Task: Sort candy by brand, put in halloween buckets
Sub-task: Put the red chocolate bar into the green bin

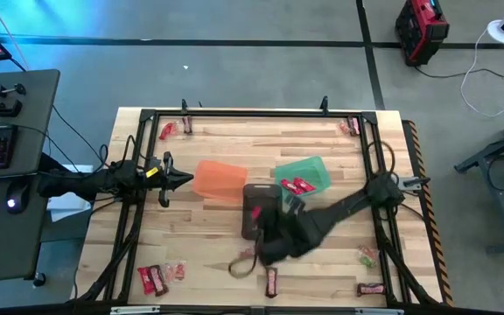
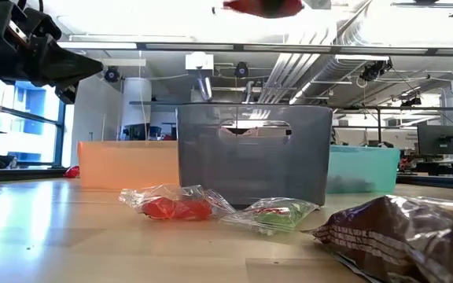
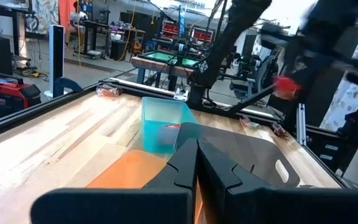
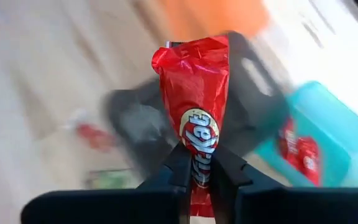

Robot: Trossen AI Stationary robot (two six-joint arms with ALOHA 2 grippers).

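Observation:
My right gripper (image 4: 197,169) is shut on a red-wrapped candy (image 4: 194,93) and holds it high above the dark grey bucket (image 2: 250,153), where the candy (image 2: 262,6) shows at the top of the low view. The green bucket (image 1: 306,173) has red candies (image 1: 297,185) in it. The orange bucket (image 1: 220,178) stands to the left of the grey one (image 1: 261,203). My left gripper (image 3: 196,163) is shut and empty, hovering just left of the orange bucket. Loose candies lie on the table: a red one (image 2: 175,207), a green one (image 2: 278,214) and a brown bar (image 2: 403,232). My right gripper pinches the red candy between its two fingers (image 4: 178,163) at one end of the wrapper (image 4: 197,163). The rest of the wrapper, with its flat free end (image 4: 188,53), sticks out past the fingertips. The candy is lifted clear of the table and the buckets.
More candies lie near the table's corners: far left (image 1: 166,131), far right (image 1: 353,127), near left (image 1: 154,280) and near right (image 1: 371,288). A black frame (image 1: 234,114) runs round the tabletop. Bare wood lies between the buckets and the far edge.

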